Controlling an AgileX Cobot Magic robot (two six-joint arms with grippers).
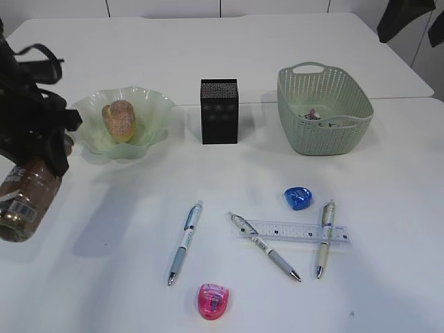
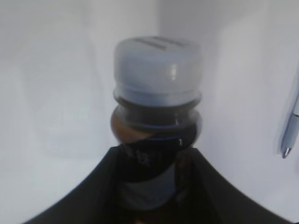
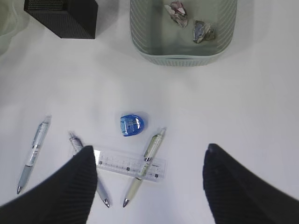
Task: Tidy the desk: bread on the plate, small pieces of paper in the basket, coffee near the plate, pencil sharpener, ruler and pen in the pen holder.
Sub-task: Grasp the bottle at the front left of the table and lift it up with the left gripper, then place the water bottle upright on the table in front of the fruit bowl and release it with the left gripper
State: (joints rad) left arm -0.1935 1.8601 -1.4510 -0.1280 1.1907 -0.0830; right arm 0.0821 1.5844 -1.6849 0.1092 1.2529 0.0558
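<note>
your left gripper (image 2: 154, 186) clamps the coffee bottle (image 1: 28, 198) at the table's left edge beside the plate (image 1: 149, 104), long axis tilted, cap (image 2: 158, 70) toward you; label unreadable; right gripper (image 3: 149, 179) spread wide high up at the far right

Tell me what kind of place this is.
Probably an office or lab desk staged for a tidying exercise: white tables pushed together, stationery such as a clear ruler and a black pen holder, plus bread on a green plate.
</note>
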